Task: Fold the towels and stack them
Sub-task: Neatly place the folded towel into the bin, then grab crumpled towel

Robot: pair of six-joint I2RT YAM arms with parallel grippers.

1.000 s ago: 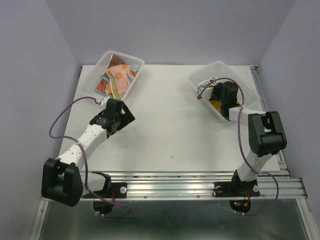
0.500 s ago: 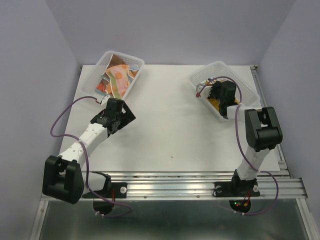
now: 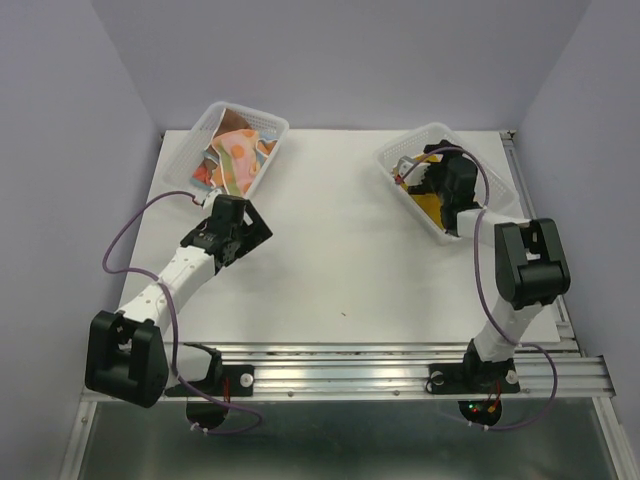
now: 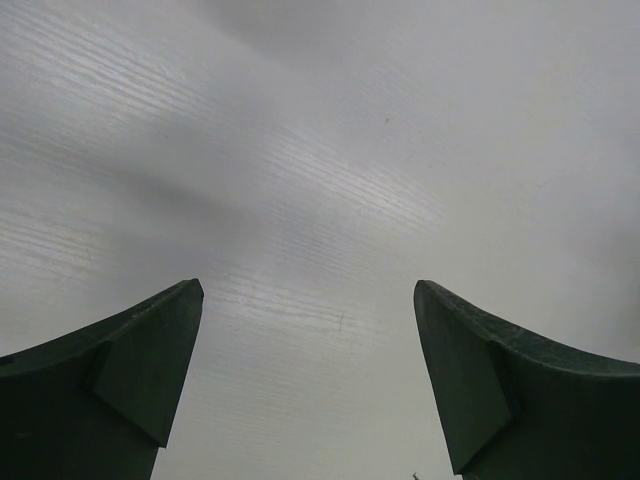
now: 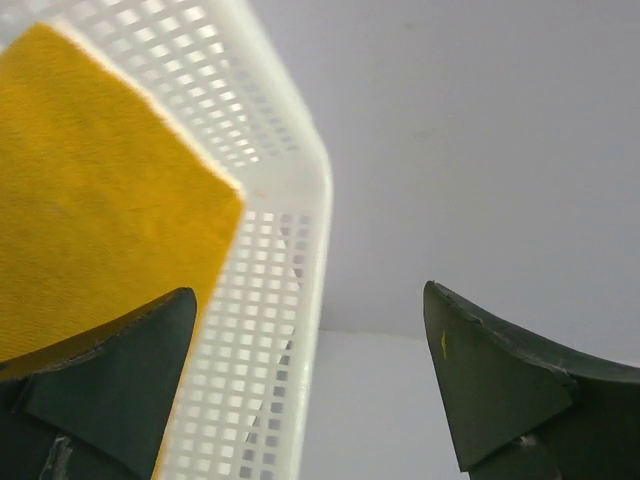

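Top view. Two mesh baskets at the far side of the bench (image 3: pixel 340 250), well apart. The left basket (image 3: pixel 200 135) holds a loose heap of towels (image 3: pixel 235 158) – orange-spotted and pale patches on top, none folded as far as I can tell. The right basket (image 3: pixel 385 155) holds a yellow towel (image 3: pixel 432 207), lying flat and low inside; probably the start of the stack. The left pincer (image 3: pixel 243 232) hangs over bare bench just in front of the left basket, touching nothing. The right pincer (image 3: pixel 418 178) reaches into the right basket from the near side, above the yellow towel.

Left wrist view. Left pincer (image 4: pixel 308 285) spread wide, nothing between the jaws – only plain bench surface (image 4: pixel 320 150) beneath. No towel in sight here. Looks parked near the heap, ready for the next pick.

Right wrist view. Right pincer (image 5: pixel 310 292) also spread wide and empty. The yellow towel (image 5: pixel 90 190) lies off to the left by one finger, inside the basket wall (image 5: pixel 270 300); its edge runs straight, which suits a folded cloth. The jaws stand wide over the basket, as fits setting a towel down. Most towels are not yet folded – task early.
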